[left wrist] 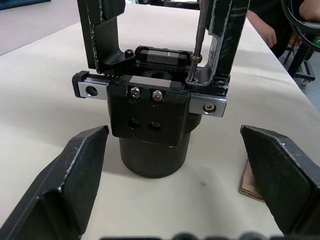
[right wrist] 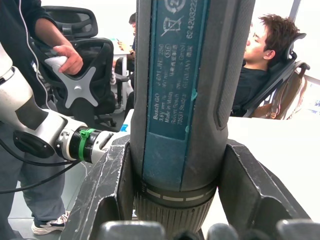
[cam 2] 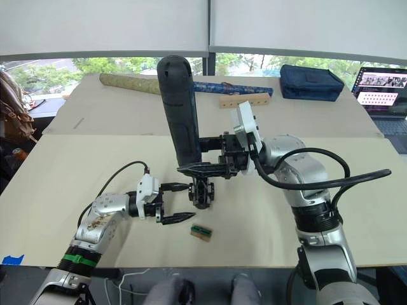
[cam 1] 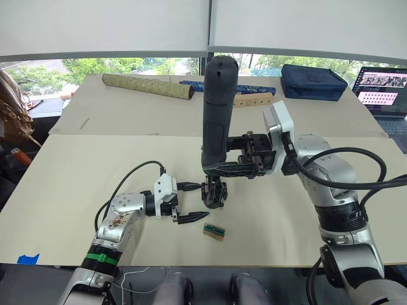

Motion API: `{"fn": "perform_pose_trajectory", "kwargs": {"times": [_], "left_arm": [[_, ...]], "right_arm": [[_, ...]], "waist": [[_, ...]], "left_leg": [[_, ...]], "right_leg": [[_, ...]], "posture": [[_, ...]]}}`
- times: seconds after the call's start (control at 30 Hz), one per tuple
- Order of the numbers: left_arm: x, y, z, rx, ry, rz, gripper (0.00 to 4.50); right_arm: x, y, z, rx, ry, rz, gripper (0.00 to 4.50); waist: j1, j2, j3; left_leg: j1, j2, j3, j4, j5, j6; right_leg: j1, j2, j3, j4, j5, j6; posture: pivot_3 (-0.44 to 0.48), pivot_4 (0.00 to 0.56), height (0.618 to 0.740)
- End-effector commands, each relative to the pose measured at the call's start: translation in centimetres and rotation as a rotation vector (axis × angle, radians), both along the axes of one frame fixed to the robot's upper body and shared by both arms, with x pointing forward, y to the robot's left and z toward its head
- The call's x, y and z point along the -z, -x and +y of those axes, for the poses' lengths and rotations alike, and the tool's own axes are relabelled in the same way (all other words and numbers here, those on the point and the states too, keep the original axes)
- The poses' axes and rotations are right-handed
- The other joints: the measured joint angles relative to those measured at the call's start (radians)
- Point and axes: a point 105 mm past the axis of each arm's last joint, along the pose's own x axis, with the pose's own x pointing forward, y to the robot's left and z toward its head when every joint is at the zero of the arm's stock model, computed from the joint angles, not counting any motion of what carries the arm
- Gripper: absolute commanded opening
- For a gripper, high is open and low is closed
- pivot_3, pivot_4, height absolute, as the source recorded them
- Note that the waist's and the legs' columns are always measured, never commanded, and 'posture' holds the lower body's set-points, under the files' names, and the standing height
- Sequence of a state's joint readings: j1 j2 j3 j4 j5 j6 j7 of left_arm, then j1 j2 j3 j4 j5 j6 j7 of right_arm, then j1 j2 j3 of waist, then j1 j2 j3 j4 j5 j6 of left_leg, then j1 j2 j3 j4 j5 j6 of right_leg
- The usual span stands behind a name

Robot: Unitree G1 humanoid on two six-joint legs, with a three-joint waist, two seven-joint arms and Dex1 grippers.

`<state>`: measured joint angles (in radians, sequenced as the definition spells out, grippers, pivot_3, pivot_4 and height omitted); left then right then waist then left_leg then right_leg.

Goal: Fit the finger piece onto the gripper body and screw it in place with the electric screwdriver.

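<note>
The electric screwdriver (cam 1: pixel 218 111) is held straight up by the R gripper (cam 1: pixel 236 166), w/ both black fingers shut tight around its low end. In the R wrist view the fingers (right wrist: pixel 107 192) are seen pressed on each side of the tool.

The thin metal bit (left wrist: pixel 197 37) is pointed down & its tip is set on a screw on top of the gripper body (left wrist: pixel 152 122). The gripper body is stood on the table (cam 1: pixel 76 190), near the middle & a bit toward the front edge. Black finger pieces (left wrist: pixel 102 37) are seen standing up from its top. Which one is the piece to be fitted can't be told.

The L gripper (cam 1: pixel 189 202) is laid low on the table, just beside the gripper body on the L side. Its two fingers are spread wide apart & nothing is held between them. One fingertip (cam 1: pixel 194 217) is close to the body, not touching it as far as can be seen.

A small tan-and-green block (cam 1: pixel 214 231) is lying flat near the front edge, just beside the gripper body.

Lots of bare table is left on both sides of the work spot. At the far edge, well apart, an olive rolled tube (cam 1: pixel 147 85), a wood strip w/ holes (cam 1: pixel 254 100), a blue bag (cam 1: pixel 313 81) & a laptop (cam 1: pixel 384 89) are kept.
</note>
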<state>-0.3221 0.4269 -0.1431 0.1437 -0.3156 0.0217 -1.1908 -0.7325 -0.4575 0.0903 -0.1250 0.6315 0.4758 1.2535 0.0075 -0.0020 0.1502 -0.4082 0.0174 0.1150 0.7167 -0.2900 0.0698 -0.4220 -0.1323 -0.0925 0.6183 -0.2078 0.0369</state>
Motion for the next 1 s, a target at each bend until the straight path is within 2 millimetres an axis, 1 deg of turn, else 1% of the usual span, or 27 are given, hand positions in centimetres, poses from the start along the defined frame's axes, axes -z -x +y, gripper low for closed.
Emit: {"fn": "perform_pose_trajectory", "kwargs": {"times": [0.03, 1.0], "left_arm": [[-0.76, 0.00, -0.28, 0.013, 0.008, -0.042, 4.50], [-0.64, -0.02, -0.41, 0.007, 0.016, -0.040, 4.50]], "right_arm": [[-1.48, 0.44, 0.09, -0.022, -0.032, -0.043, 1.94], [-2.13, -0.01, -0.14, -0.024, -0.034, -0.038, 1.94]], "waist": [[0.000, 0.000, 0.000], [0.000, 0.000, 0.000]], "left_leg": [[0.000, 0.000, 0.000, 0.000, 0.000, 0.000], [0.000, 0.000, 0.000, 0.000, 0.000, 0.000]], "right_leg": [[0.000, 0.000, 0.000, 0.000, 0.000, 0.000], [0.000, 0.000, 0.000, 0.000, 0.000, 0.000]], "posture": [[0.000, 0.150, 0.740], [0.000, 0.150, 0.740]]}}
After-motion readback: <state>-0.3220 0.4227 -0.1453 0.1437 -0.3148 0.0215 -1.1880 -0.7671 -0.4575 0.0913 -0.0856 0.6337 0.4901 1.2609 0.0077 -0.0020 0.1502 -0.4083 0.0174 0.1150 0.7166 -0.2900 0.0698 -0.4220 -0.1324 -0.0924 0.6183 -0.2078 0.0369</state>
